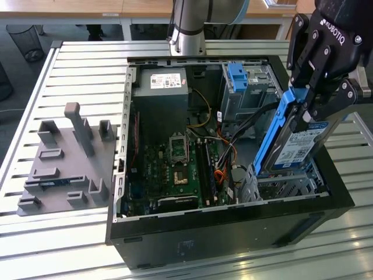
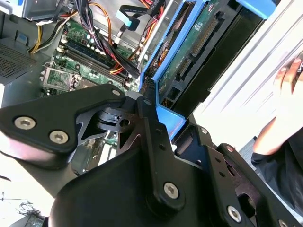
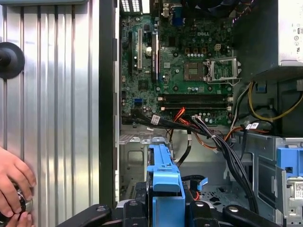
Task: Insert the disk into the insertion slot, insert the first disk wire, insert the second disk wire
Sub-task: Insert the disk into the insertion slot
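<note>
The arm rises from the slatted table at 12 o'clock of the open case in the exterior view. Its wrist reaches over to 2 o'clock. There the gripper is tipped, with its fingers aimed down and toward the exterior view's left. The fingers are clenched on the top end of the disk, pinching its blue carrier from 2 sides.

The disk hangs steeply tilted, label side showing, with its upper end toward the exterior view's right. Its lower end meets the slot, the perforated silver cage at 4 o'clock inside the case. Whether it merely touches the cage's edge or has just entered cannot be told. Most of the disk stands above the cage.

A grey bay with a blue tab sits at 1 o'clock, and the power supply at 11 o'clock. Loose cables lie between the motherboard and the slot. A grey fixture lies on the table at 9 o'clock, close beside the case.

The second wrist view shows the disk's green circuit side running out from between the black fingers. In the first wrist view a hand rests on the table beside the case, curled round a small dark round object.
</note>
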Tool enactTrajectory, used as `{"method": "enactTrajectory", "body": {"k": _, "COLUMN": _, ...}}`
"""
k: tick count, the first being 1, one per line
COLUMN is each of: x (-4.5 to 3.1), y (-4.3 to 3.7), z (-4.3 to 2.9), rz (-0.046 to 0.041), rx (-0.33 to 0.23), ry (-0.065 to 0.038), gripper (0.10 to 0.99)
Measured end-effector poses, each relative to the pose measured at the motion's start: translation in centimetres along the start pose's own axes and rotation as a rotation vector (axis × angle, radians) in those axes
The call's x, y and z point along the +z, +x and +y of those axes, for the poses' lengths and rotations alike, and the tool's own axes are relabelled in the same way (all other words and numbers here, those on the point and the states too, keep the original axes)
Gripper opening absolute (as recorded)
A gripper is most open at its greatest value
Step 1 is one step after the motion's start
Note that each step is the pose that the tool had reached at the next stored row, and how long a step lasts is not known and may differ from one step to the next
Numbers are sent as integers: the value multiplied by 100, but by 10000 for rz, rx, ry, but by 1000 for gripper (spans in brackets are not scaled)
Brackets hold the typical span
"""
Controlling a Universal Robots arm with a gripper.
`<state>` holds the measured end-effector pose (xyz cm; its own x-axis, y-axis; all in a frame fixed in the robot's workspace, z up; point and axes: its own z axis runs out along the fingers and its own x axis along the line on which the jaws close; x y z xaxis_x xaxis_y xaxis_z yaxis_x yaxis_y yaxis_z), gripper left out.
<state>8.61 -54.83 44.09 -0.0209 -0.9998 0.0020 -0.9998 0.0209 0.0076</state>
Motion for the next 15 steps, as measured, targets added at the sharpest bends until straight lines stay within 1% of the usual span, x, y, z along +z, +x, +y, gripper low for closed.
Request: {"method": "enactTrajectory", "body": {"k": 15, "x": 93, "y": -1, "z": 1, "rz": 1, "rx": -23, "ry": 0, "gripper": 365}}
